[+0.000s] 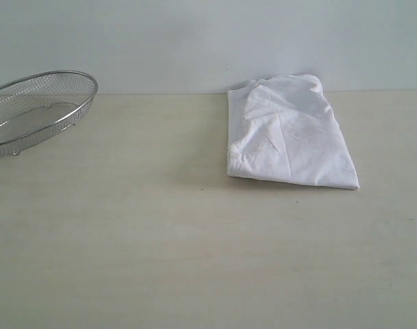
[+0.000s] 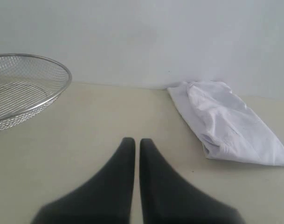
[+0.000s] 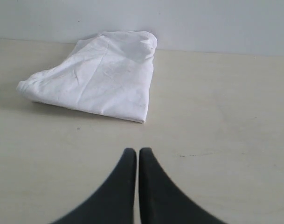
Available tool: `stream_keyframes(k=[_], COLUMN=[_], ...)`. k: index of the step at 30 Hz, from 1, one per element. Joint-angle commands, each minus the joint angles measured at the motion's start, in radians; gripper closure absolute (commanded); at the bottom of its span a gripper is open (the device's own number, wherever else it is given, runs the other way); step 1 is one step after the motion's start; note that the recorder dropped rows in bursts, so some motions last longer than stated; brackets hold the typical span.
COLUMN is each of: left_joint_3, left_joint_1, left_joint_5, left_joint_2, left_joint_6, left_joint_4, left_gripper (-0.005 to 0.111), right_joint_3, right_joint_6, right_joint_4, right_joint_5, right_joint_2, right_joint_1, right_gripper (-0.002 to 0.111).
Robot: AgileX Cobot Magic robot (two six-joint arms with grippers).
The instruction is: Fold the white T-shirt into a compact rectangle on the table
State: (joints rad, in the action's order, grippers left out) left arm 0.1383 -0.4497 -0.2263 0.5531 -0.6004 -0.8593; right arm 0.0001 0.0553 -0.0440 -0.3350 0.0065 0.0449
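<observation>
The white T-shirt lies folded into a small, slightly rumpled bundle on the table, at the back right against the wall. Only plain white cloth shows. The same bundle appears in the left wrist view and the right wrist view. My left gripper is shut with nothing between its black fingers, hovering over bare tabletop well away from the shirt. My right gripper is likewise shut and empty, a short way in front of the bundle. Neither gripper shows in the exterior view.
A round wire-mesh metal basket stands at the back left of the table, also seen as the basket in the left wrist view. A pale wall runs along the table's far edge.
</observation>
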Motion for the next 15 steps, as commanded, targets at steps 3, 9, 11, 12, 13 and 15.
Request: stream_keyframes(k=[3, 9, 11, 12, 13, 15], left_joint_3=[-0.004, -0.004, -0.004, -0.004, -0.004, -0.004], left_joint_1=[0.002, 0.002, 0.009, 0.036, 0.088, 0.237], left_joint_5=[-0.010, -0.019, -0.063, -0.046, -0.010, 0.089], left_joint_2=[-0.005, -0.005, -0.022, -0.051, -0.119, -0.292], left_joint_6=[-0.003, -0.003, -0.003, -0.003, -0.003, -0.003], left_joint_4=[-0.009, -0.009, -0.009, -0.006, -0.006, -0.008], left_gripper=[0.102, 0.102, 0.102, 0.102, 0.102, 0.102], right_joint_3=[0.000, 0.000, 0.000, 0.000, 0.000, 0.000], right_joint_6=[0.004, 0.004, 0.004, 0.004, 0.004, 0.004], right_joint_4=[0.001, -0.003, -0.003, -0.003, -0.003, -0.003], right_joint_5=[0.001, 0.001, 0.001, 0.001, 0.001, 0.001], right_joint_2=[-0.006, -0.006, -0.006, -0.006, -0.006, -0.006], right_joint_1=[0.004, 0.004, 0.004, 0.004, 0.004, 0.004], right_gripper=[0.109, 0.109, 0.109, 0.109, 0.109, 0.109])
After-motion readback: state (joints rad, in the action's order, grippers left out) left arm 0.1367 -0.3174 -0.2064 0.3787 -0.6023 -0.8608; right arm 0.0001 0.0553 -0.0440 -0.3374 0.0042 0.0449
